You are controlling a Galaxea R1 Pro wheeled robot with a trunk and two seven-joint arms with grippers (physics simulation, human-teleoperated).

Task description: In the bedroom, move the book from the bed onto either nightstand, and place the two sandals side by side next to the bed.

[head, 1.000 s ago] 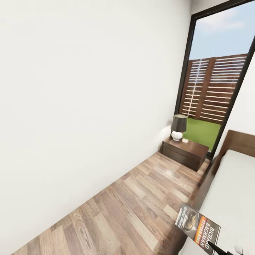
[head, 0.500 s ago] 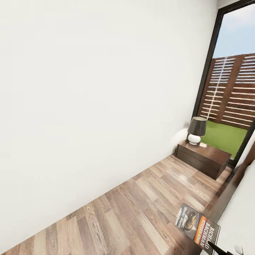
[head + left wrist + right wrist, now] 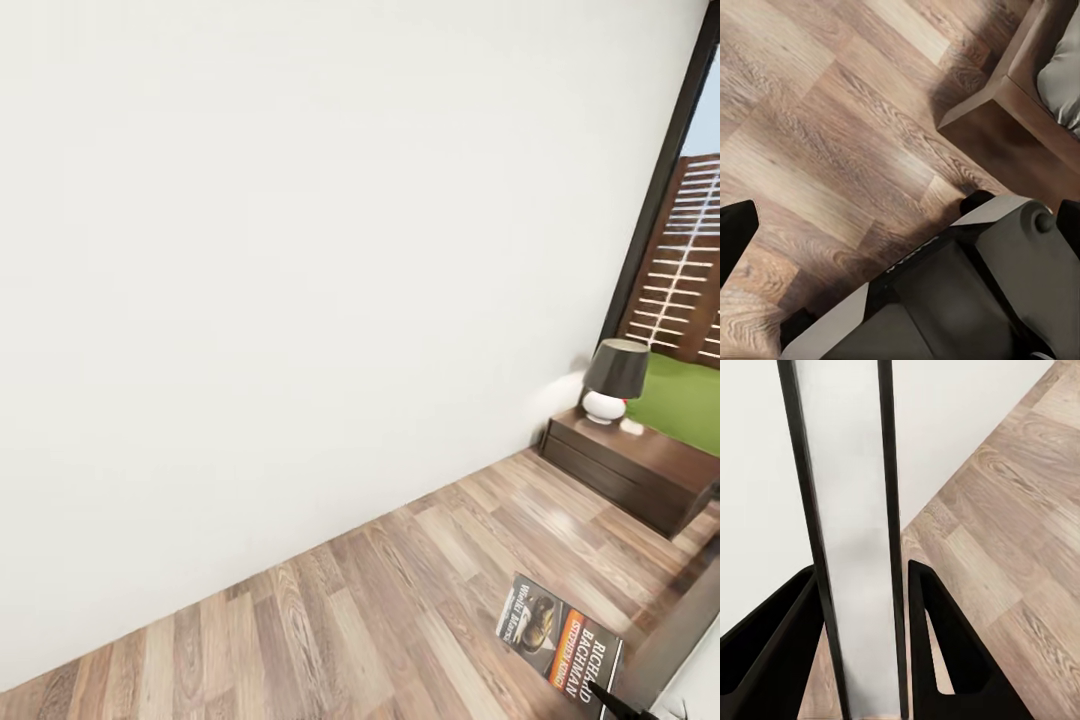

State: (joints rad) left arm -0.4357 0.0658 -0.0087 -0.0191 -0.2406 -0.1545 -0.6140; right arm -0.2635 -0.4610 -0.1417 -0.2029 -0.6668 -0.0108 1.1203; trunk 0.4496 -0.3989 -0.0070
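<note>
**Wall** (image 3: 300, 250): plain matt white. It takes most of the head view.

**Floor** (image 3: 380, 610): grey-brown wood planks, strongly grained, with a slight sheen.

**Bed** (image 3: 1020, 97): dark brown wooden platform frame with a square corner, seen from the left wrist. The pale padded mattress (image 3: 1066, 64) sits inset above it. An edge of the frame also crosses the lower right of the head view.

**Glazed opening** (image 3: 660, 190): black-framed, at the far right. A slatted brown fence (image 3: 690, 260) and green grass (image 3: 690, 395) lie beyond it.

**Nightstand** (image 3: 640, 468): low, glossy dark brown, with two drawers. It stands against the wall beside the opening. Its front top surface looks free, which would suit it as the drop-off.

**Table lamp** (image 3: 612, 380): dark tapered shade on a round white base, at the back corner of the nightstand.

**Book** (image 3: 560, 645): thin paperback with a dark cover, an orange band and white block lettering. It is off the bed and carried over the floor, well short of the nightstand. It is judged to be in transit.

**Right claw** (image 3: 862, 570): two black wedge fingers clamp the book's covers. The white page edge (image 3: 851, 472) runs upright between them.

**Left claw** (image 3: 900, 229): black fingers (image 3: 735, 232) spread wide with nothing between them. It hangs over the floor above the robot's grey base (image 3: 945, 300).
</note>
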